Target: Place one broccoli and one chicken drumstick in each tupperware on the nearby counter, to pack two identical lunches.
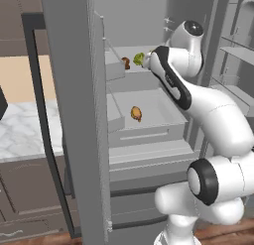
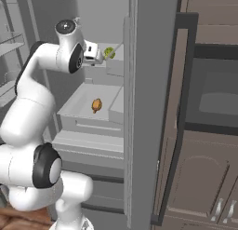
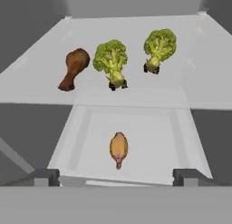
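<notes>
In the hand view, two green broccoli florets [image 3: 111, 62] [image 3: 158, 47] stand on a white fridge shelf [image 3: 41, 78]. A dark brown chicken drumstick [image 3: 72, 69] lies left of them. A golden-orange chicken drumstick [image 3: 118, 149] lies in the open drawer [image 3: 183, 141] one level below. My gripper [image 3: 117, 177] is open and holds nothing, hovering in front of the shelf and above the drawer. The base views show one broccoli [image 1: 139, 58] [image 2: 109, 52] just beyond the hand, and the golden drumstick [image 1: 136, 113] [image 2: 96, 104] below. The tupperware is out of view.
The open fridge door [image 1: 74, 115] stands left of the arm, its edge [image 2: 146, 108] on the right in the other base view. The marble counter [image 1: 20, 132] lies left of the door. Dark brown cabinets and an oven [image 2: 214, 98] stand to the right.
</notes>
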### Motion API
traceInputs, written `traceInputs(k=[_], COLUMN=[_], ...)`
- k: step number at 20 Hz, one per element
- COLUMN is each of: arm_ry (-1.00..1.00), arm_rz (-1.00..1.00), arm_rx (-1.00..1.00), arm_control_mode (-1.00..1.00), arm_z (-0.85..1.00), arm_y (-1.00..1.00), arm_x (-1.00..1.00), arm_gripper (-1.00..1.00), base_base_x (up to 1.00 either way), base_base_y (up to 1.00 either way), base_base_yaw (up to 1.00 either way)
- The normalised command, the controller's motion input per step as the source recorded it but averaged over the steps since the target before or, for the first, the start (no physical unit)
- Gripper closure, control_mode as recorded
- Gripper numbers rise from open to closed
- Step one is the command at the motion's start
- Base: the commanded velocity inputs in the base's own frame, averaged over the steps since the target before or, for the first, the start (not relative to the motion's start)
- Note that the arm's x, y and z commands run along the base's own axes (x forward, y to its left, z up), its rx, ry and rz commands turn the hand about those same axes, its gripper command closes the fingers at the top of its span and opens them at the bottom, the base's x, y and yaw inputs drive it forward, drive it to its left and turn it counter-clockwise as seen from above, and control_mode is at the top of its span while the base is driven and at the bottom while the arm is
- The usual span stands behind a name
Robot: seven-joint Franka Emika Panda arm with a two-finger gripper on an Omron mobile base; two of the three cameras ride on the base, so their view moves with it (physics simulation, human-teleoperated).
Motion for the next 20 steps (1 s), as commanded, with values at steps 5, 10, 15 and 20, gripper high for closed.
traceInputs(k=[5,10,15,20], arm_ry=[0.01,0.00,0.03,0.01], arm_rz=[0.00,0.00,0.00,0.00], arm_rx=[0.00,0.00,0.00,0.00], arm_control_mode=[-1.00,-1.00,-1.00,-1.00], arm_z=[0.00,-0.05,-0.12,-0.16], arm_y=[0.00,0.00,0.01,0.12], arm_x=[0.40,0.45,0.49,0.40], arm_gripper=[-1.00,-1.00,-1.00,-1.00], base_base_x=[0.00,0.00,0.00,0.00], base_base_y=[0.00,0.00,0.00,0.00], base_base_yaw=[0.00,0.00,0.00,0.00])
